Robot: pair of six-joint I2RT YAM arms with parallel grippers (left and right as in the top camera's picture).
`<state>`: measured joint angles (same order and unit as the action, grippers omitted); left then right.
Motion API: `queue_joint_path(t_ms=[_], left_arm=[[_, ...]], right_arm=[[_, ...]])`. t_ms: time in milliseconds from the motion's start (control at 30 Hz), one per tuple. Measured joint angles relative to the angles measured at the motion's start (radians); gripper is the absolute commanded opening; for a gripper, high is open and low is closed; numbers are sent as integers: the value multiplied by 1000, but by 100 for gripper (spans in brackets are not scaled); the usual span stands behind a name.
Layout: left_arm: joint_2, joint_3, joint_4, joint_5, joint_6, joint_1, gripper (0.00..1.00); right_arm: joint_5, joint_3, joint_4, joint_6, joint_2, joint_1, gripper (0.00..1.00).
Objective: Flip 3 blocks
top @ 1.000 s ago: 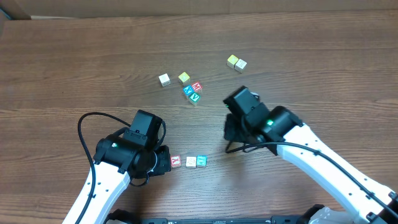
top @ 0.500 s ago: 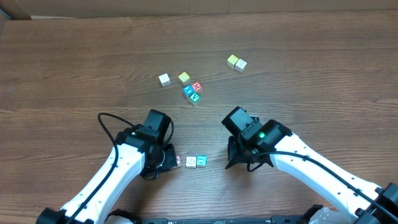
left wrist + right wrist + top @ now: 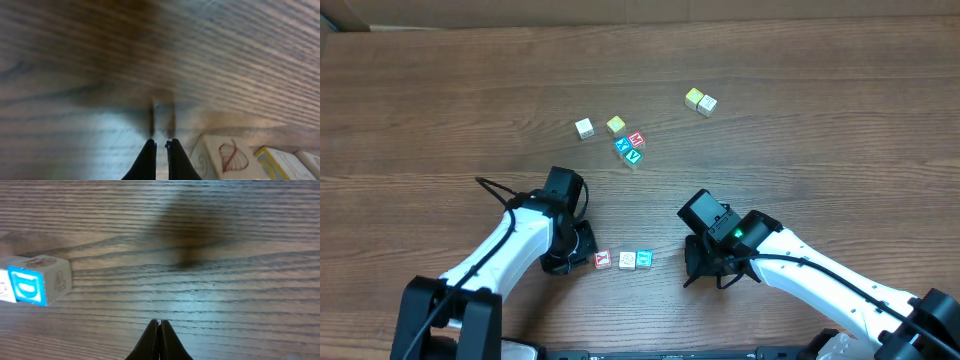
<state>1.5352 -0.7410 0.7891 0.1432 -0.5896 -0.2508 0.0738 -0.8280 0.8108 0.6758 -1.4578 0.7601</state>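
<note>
wrist views crop the row, letters too tiny from above | red-letter block (image 3: pixel 603 260), whitish block (image 3: pixel 627 260), blue D block (image 3: pixel 643 259): left-right row, lower centre | left gripper (image 3: pixel 160 145) pinched closed, empty, by row's left end | right gripper (image 3: pixel 159 324) same, off to the right

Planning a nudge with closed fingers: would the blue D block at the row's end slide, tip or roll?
The blue D block is a flat-faced cube: probably slides or tips, not rolls. It looks wooden, so likely rigid and light. The adjoining whitish block may shift too.
</note>
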Motion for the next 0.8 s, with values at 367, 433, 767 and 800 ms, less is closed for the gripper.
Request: queue_joint_path(t_ms=[367, 433, 767, 800], left_arm=[[4, 0, -56, 69, 95, 0, 4], [4, 0, -54, 81, 105, 0, 4], [4, 0, -19, 102, 122, -43, 4], [4, 0, -13, 103, 120, -48, 4]], right_arm=[[9, 0, -16, -40, 0, 0, 4], [9, 0, -18, -43, 0, 0, 4], [10, 0, -18, -47, 0, 0, 4], [14, 0, -19, -47, 0, 0, 4]])
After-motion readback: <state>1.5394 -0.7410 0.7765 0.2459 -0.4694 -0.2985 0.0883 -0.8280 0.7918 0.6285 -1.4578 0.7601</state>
